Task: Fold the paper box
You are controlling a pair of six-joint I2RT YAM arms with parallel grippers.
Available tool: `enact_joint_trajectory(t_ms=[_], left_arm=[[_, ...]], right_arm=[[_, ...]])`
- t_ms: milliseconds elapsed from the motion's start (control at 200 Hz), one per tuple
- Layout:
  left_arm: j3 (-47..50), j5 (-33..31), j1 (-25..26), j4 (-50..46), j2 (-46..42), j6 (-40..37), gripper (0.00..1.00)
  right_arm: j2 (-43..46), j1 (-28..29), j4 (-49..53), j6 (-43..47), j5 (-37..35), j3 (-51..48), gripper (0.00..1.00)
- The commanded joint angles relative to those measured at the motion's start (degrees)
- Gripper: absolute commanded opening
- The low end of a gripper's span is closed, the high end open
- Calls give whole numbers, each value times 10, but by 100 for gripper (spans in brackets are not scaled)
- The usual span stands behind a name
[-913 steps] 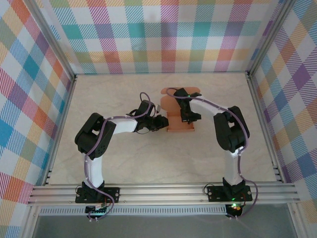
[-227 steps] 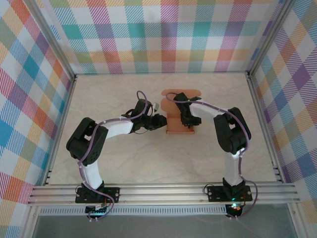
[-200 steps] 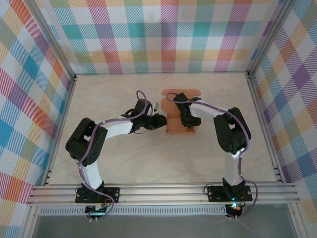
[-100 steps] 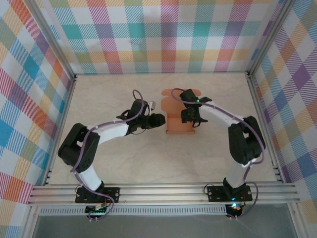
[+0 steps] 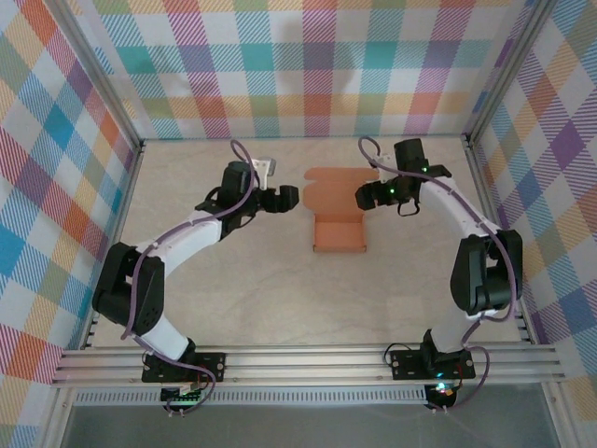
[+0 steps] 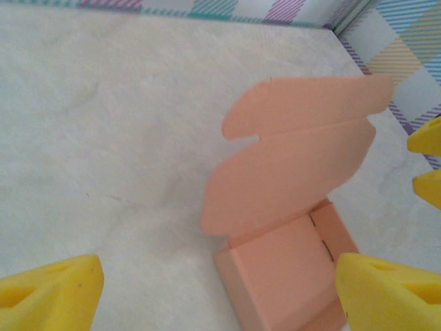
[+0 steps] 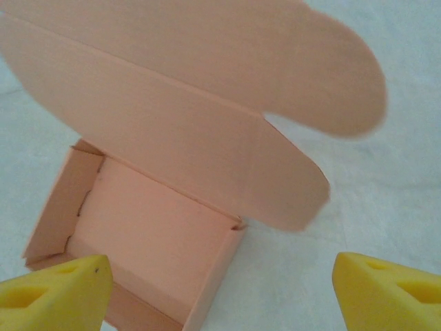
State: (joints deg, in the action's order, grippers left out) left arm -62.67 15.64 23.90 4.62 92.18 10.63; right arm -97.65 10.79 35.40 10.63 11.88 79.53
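Both backed off paper box (image 5: 339, 235): left gripper (image 5: 287, 197), right gripper (image 5: 360, 196), jaws apart, empty. I judge tray formed, lid (image 5: 340, 179) unclosed.

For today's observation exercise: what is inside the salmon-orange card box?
Nothing visible: the salmon-orange card box shows a bare floor and upright side walls, its lid folded back. A yellow foam fingertip covers one near corner.
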Motion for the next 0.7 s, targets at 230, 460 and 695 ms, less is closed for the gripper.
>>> enact_joint_trajectory(t_ms=[230, 460, 695], left_arm=[[-121, 125, -41, -51, 73, -126, 87], [-150, 137, -42, -86, 97, -150, 87], [-164, 160, -42, -106, 107, -160, 88]], right_arm=[[-143, -37, 171, 196, 109, 210, 80], [-238, -48, 285, 264, 129, 360, 78], [-305, -48, 402, 358, 176, 458, 63]])
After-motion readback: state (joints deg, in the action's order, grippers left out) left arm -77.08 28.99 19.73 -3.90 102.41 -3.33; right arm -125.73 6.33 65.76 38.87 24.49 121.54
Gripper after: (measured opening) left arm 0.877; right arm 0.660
